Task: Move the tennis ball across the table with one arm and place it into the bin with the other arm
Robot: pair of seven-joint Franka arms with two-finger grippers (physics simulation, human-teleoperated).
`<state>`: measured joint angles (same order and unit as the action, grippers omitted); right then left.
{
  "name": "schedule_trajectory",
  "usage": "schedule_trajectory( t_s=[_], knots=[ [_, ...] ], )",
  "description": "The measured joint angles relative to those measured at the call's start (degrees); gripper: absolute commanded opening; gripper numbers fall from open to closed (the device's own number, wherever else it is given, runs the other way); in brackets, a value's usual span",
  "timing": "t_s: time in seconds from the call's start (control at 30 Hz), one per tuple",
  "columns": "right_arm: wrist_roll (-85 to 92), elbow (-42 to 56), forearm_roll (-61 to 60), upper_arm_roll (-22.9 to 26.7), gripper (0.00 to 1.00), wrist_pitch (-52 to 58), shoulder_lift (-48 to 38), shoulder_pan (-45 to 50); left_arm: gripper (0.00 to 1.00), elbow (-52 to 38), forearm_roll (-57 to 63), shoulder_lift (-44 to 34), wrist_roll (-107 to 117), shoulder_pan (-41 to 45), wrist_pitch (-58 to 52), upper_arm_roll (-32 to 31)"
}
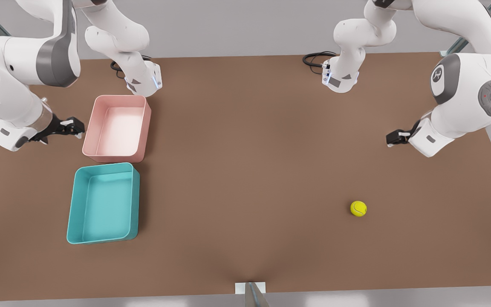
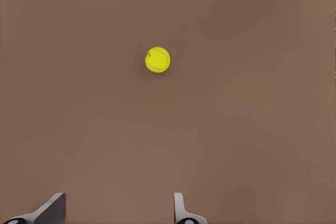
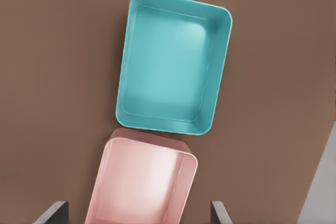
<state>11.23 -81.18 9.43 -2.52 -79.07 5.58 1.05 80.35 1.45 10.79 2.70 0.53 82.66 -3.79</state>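
The yellow-green tennis ball (image 1: 358, 208) (image 2: 157, 60) rests on the brown table (image 1: 249, 149) toward the front view's right. My left gripper (image 1: 395, 138) (image 2: 118, 214) hovers open above the table at the front view's right, some way behind the ball and holding nothing. The teal bin (image 1: 103, 203) (image 3: 173, 62) sits at the front view's left, nothing inside it. My right gripper (image 1: 74, 127) (image 3: 136, 216) hangs open and holding nothing at the front view's left, beside the pink tub and above the bins.
A pale pink tub (image 1: 117, 128) (image 3: 142, 184) stands just behind the teal bin, almost touching it. Both arm bases (image 1: 145, 81) (image 1: 339, 79) and their cables sit at the table's far edge. A small white mount (image 1: 250, 288) is at the near edge.
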Motion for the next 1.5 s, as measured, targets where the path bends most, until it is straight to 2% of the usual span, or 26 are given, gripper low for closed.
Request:
schedule_trajectory(
  t_s=[0.07, 0.1, 0.13, 0.23, 0.37, 0.5, 0.7, 1.1, 1.5],
  knots=[
    [-0.3, -1.4, 0.0, 0.0, 1.0, -1.1, -0.6, 0.0, 1.0, 0.0, -0.1, 0.4, 0.0, 0.0, 1.1, 0.0],
    [-0.5, -1.9, 0.0, 0.0, 1.0, -1.5, -0.8, 0.0, 0.82, -0.6, 0.0, 2.4, 0.0, 0.0, 1.6, 0.1],
    [-0.6, -2.1, -0.1, 0.0, 1.0, -1.8, -0.5, 0.1, 0.22, -2.8, 0.0, 5.7, -0.2, 0.0, 2.3, 0.1],
    [-1.0, -2.0, -0.5, 0.2, 1.0, -2.3, 2.2, 0.6, 0.21, -8.5, 0.5, 18.0, -2.9, -1.9, 6.4, 0.3],
    [-1.4, -2.4, -2.3, 0.5, 1.0, -3.1, 5.4, 0.6, 0.21, -2.4, 4.1, 23.9, -13.3, -4.6, 18.5, 0.2],
    [-1.7, -3.3, -4.1, 0.4, 1.0, -4.2, 6.9, -0.6, 0.21, 2.5, 7.4, 25.9, -26.6, -5.4, 28.6, -0.1],
    [-2.0, -4.9, -6.2, 0.5, 1.0, -5.5, 7.6, -1.2, 0.21, 3.6, 10.5, 27.4, -47.7, -6.3, 35.7, -1.9],
    [-1.3, 1.7, -11.6, 1.5, 1.0, -1.1, 9.7, -5.1, 0.21, 8.4, 16.6, 29.9, -81.1, -7.5, 44.1, -3.3],
    [-0.1, 2.0, -12.0, 1.4, 1.0, 0.5, 10.0, -5.1, 0.21, 11.0, 17.8, 32.2, -96.4, -7.5, 47.3, -3.3]
  ],
)
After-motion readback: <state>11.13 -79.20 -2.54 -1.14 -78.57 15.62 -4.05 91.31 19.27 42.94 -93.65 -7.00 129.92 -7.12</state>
